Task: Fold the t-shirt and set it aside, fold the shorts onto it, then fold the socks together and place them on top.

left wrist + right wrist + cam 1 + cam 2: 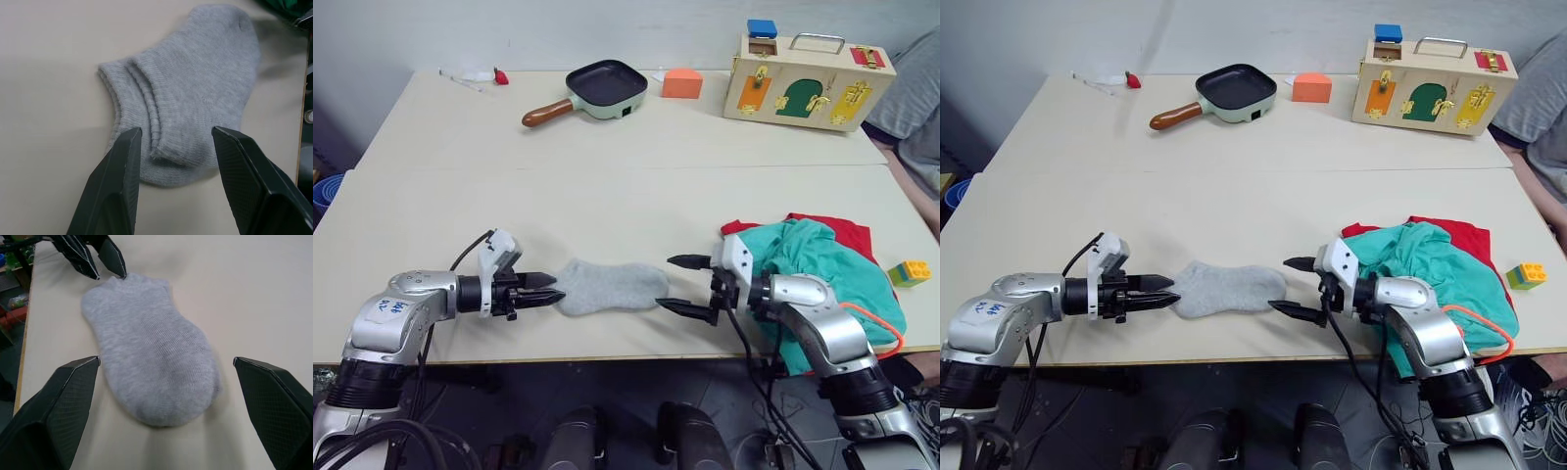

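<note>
Left eye view: your socks (610, 286) lie flat on the bench (607, 196); left gripper (544, 294) narrowly parted, right gripper (687, 284) wide, both empty.

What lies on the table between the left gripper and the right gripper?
The grey socks lie flat between the left gripper and right gripper, both open, seen in both eye views.

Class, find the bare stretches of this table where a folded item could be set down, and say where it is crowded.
Free: the wide middle between the frying pan and the socks, and the left side. Crowded: the right near corner, under the shorts, t-shirt and toy brick, and the far edge by the latch box.
</note>
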Controlling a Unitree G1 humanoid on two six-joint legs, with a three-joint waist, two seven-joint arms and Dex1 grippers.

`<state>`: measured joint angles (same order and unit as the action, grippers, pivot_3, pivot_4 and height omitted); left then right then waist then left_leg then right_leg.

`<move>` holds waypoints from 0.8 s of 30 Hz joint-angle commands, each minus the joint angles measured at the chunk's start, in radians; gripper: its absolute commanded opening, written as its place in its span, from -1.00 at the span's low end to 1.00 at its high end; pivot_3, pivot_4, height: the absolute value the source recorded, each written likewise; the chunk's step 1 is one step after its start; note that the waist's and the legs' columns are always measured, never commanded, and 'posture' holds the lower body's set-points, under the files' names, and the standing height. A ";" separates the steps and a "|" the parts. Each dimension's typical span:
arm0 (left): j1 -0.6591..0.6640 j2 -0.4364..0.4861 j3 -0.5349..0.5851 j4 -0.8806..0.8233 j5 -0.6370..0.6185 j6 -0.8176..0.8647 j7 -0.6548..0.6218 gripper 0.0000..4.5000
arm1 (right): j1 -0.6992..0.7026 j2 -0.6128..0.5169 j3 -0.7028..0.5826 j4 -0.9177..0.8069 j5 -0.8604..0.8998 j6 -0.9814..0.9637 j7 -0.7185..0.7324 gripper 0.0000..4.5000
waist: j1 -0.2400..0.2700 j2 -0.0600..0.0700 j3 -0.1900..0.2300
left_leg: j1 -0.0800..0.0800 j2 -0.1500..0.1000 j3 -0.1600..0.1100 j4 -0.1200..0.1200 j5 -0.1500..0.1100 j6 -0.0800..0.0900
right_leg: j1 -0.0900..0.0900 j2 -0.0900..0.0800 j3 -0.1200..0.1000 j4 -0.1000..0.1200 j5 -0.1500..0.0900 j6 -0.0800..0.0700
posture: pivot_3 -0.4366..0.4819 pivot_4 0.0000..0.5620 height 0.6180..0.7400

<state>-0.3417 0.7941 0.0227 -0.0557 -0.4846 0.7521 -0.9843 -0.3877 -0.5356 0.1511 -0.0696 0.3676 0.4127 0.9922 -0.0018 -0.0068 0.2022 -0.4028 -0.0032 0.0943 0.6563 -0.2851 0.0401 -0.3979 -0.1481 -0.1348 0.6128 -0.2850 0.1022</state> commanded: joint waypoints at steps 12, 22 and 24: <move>-0.011 -0.045 -0.040 0.010 0.042 -0.047 0.003 -0.74 | -0.060 0.030 0.037 0.027 -0.034 0.064 -0.016 0.13 | 0.000 0.000 0.000 | 0.000 0.000 0.000 0.000 0.001 0.002 | 0.000 0.000 0.000 0.003 0.000 0.000 | -0.05 -0.47 1.00; 0.011 -0.045 0.029 0.017 -0.005 -0.141 -0.061 -1.00 | -0.069 0.013 0.018 0.013 -0.031 0.051 0.000 -0.97 | -0.001 0.000 0.000 | 0.000 0.000 0.000 -0.001 0.001 0.002 | 0.000 0.000 0.000 0.003 0.000 0.000 | -0.05 -0.47 1.00; 0.020 -0.036 0.063 0.022 -0.030 -0.156 -0.089 -1.00 | -0.077 0.008 0.005 0.000 -0.016 0.049 0.013 -0.97 | -0.001 0.000 0.000 | 0.000 0.000 0.000 -0.001 0.001 0.002 | 0.000 0.000 0.000 0.003 0.000 0.000 | -0.05 -0.47 1.00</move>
<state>-0.3334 0.7486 0.0367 -0.0253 -0.4811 0.6211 -1.0462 -0.4499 -0.5155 0.1891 -0.0344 0.3337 0.4784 0.9917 -0.0030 -0.0068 0.2022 -0.4032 -0.0035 0.0947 0.6557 -0.2843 0.0421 -0.3980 -0.1476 -0.1352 0.6156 -0.2850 0.1022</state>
